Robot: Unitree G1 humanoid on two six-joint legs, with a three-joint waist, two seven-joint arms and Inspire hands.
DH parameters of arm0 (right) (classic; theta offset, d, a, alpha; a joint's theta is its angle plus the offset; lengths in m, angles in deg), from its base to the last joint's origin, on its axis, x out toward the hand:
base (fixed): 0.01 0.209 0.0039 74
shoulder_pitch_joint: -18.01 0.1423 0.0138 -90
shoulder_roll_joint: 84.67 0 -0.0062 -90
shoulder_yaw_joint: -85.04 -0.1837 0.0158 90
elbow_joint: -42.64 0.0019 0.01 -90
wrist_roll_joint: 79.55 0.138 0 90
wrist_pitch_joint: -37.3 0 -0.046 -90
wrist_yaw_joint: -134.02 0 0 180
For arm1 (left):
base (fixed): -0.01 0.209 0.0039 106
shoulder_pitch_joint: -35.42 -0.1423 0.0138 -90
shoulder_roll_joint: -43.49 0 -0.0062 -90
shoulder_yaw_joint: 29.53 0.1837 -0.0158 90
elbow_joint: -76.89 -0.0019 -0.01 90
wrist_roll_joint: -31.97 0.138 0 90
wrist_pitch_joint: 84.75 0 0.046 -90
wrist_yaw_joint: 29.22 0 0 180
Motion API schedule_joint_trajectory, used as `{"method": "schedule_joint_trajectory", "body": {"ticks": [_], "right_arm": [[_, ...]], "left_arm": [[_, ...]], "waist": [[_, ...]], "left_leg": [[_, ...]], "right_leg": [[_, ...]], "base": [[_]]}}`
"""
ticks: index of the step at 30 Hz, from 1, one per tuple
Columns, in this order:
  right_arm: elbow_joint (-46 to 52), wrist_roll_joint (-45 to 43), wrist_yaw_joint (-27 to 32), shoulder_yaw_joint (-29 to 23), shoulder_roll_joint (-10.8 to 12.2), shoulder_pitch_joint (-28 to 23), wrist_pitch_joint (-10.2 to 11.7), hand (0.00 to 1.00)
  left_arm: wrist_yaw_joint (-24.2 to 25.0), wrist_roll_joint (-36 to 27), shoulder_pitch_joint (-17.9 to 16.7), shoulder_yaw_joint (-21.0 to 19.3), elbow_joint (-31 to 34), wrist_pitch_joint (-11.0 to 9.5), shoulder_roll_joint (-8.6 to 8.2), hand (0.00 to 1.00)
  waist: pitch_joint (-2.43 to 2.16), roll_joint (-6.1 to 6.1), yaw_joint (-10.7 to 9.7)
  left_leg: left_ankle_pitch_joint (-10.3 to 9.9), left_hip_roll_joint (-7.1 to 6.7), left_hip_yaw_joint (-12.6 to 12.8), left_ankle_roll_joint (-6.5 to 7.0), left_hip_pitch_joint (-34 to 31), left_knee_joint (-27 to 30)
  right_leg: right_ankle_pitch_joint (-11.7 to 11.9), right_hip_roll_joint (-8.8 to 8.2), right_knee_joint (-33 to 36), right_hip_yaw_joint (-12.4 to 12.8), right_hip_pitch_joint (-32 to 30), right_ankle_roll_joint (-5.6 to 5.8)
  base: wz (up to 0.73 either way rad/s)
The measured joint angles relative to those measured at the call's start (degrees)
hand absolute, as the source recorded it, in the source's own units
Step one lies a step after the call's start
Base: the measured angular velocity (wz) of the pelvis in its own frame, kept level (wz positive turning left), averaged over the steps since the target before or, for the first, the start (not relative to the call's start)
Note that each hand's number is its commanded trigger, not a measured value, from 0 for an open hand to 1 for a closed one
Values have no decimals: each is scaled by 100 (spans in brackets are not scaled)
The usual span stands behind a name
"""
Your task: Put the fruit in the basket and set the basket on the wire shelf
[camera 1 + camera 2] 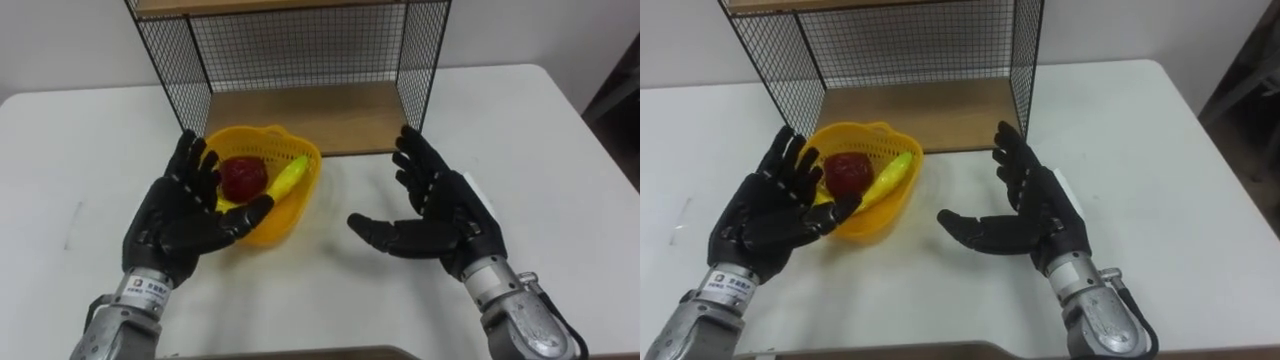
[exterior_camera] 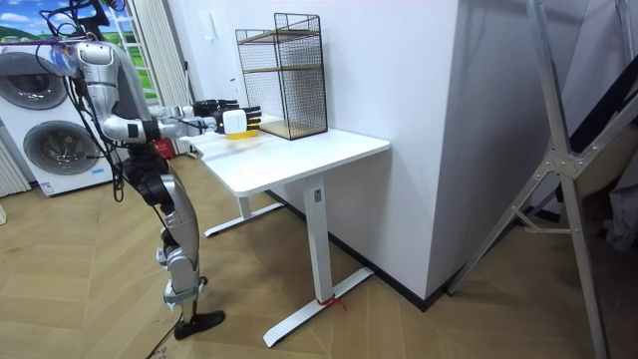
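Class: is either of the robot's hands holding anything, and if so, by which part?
Nothing is held. Both hands are open: the left hand is right beside the yellow basket, and the right hand is apart from it.

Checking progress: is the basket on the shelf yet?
No, the basket sits on the table just before the shelf.

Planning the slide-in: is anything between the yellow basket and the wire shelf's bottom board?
Nothing visible does. The basket sits just before the wire shelf's open front, its wooden board bare behind it.
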Motion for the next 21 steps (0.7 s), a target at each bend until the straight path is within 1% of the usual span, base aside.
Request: {"method": "schedule_joint_trajectory", "body": {"ticks": [2, 7, 12, 14, 17, 18, 19, 20, 21], "right_arm": [[0, 0, -44, 1, 4, 0, 0, 0], [-4, 46, -67, 1, 4, 0, 0, 0], [-9, 76, -91, 0, 10, 0, 0, 0], [-11, 76, -109, 0, 11, 0, 0, 0], [-16, 75, -170, 0, 28, 0, 1, 0], [-19, 75, -174, -4, 36, 2, 2, 0], [-31, 83, -176, -23, 50, 2, 21, 0], [-62, 97, -180, -34, 55, 1, 64, 0], [-123, 155, -188, -72, 74, 1, 95, 0]], "left_arm": [[12, 0, 1, 0, -23, 0, -12, 0], [103, 0, 59, -4, -309, -4, -22, 0], [103, 237, 63, -6, -375, 23, -23, 0], [95, 270, 76, -7, -339, 23, -23, 0], [59, 267, 121, -53, -70, 23, -24, 0], [59, 269, 137, -108, 144, 23, -24, 0], [59, 263, 138, -186, 436, 19, -24, 0], [59, 262, 138, -231, 588, 19, -24, 0], [63, 263, 137, -340, 891, 8, -25, 0]], "waist": [[-2, 11, 0], [17, 65, 16], [32, 40, 41], [31, 33, 44], [23, 6, 56], [15, -10, 85], [12, -34, 73], [7, -44, 70], [-3, -61, 71]], "left_leg": [[0, 0, -1, 0, 1, 0], [1, 0, 1, 1, 24, 4], [3, 0, 0, 4, 3, 33], [3, 0, 5, 4, -2, 38], [3, 2, -3, 4, -13, 44], [3, 2, -3, 4, -10, 50], [3, 2, -5, 4, -10, 56], [3, 3, -7, 4, -9, 57], [3, 3, -14, 4, -6, 55]], "right_leg": [[0, 0, 0, -1, 1, 0], [0, -1, 4, 0, 21, 0], [-1, -3, 20, 2, 9, 0], [-1, -3, 23, 9, -4, 0], [-1, -2, 22, -3, -3, 0], [-1, -3, 32, -2, -7, -1], [0, -3, 27, -2, -6, -1], [0, -2, 13, -6, 3, -2], [2, -2, -10, -17, 23, -4]], "base": [[0], [0], [0], [0], [0], [0], [0], [0], [0]]}}
